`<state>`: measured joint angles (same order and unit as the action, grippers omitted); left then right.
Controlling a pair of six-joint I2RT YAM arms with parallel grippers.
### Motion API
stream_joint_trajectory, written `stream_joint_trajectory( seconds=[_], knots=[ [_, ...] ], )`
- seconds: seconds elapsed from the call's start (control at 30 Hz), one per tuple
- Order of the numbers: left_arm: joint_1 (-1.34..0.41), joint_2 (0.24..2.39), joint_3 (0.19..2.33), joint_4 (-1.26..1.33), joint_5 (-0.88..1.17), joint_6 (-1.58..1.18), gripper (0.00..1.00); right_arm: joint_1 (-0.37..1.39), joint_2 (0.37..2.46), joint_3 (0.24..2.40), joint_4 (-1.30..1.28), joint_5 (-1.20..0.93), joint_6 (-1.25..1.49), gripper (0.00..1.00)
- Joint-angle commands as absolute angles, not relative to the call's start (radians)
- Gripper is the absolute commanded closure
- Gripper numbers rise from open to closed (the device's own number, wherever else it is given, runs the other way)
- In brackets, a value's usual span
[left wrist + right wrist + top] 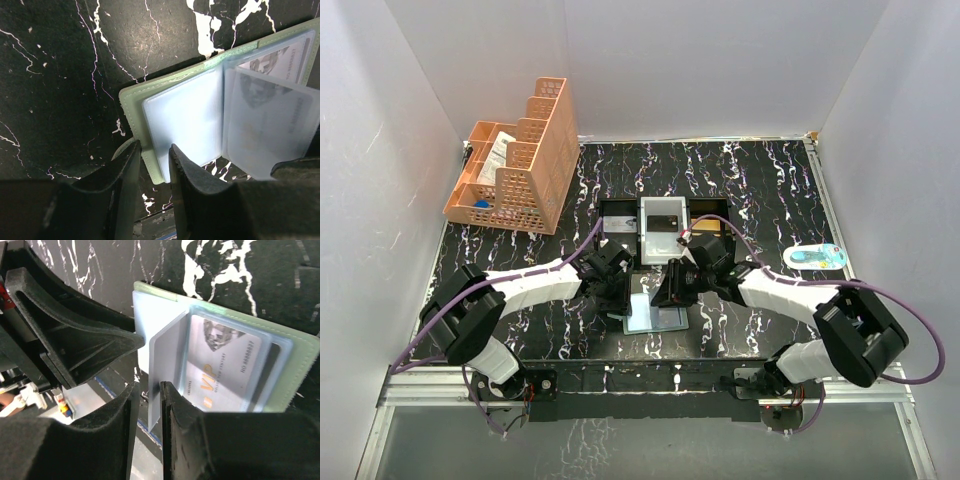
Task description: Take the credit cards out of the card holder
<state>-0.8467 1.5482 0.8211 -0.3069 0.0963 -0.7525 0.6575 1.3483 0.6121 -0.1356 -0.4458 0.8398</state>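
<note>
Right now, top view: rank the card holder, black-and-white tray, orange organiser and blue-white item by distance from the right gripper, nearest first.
From the right gripper:
1. Card holder, right at the gripper, centre front.
2. Black-and-white tray, just behind, centre.
3. Blue-white item, out by the right edge.
4. Orange organiser, back-left corner.

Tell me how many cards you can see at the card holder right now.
2: a VIP-printed card flat in a clear sleeve of the open card holder, and a dimmer one inside the raised sleeve between the right fingers. Others may be hidden behind them.
</note>
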Motion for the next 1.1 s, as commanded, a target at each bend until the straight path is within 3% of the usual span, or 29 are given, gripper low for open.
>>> stream_joint_trajectory(
  seconds=[0.0, 0.2, 0.33, 0.4, 0.6, 0.77, 1.07],
  knots=[
    [-0.852, 1.498, 0.816, -0.325, 0.087, -0.766, 0.72, 0.665, 1.380, 0.656, -0.014, -0.568, 0.839, 0.78],
    [-0.853, 1.472, 0.819, -0.345, 0.050, -0.780, 0.71, 0.668, 1.404, 0.664, 0.003, -0.594, 0.838, 0.76],
    [-0.853, 1.410, 0.792, -0.364, -0.021, -0.821, 0.69, 0.676, 1.429, 0.644, 0.107, -0.677, 0.882, 0.64],
    [-0.853, 1.362, 0.766, -0.366, -0.056, -0.847, 0.66, 0.679, 1.456, 0.649, 0.134, -0.697, 0.890, 0.63],
    [-0.852, 1.248, 0.742, -0.399, -0.120, -0.876, 0.58, 0.687, 1.435, 0.674, 0.044, -0.557, 0.872, 0.63],
    [-0.853, 1.237, 0.747, -0.314, -0.044, -0.825, 0.51, 0.687, 1.395, 0.681, -0.087, -0.368, 0.877, 0.63],
    [-0.852, 1.339, 0.796, -0.208, 0.120, -0.775, 0.49, 0.687, 1.393, 0.672, -0.124, -0.316, 0.886, 0.62]
  ],
)
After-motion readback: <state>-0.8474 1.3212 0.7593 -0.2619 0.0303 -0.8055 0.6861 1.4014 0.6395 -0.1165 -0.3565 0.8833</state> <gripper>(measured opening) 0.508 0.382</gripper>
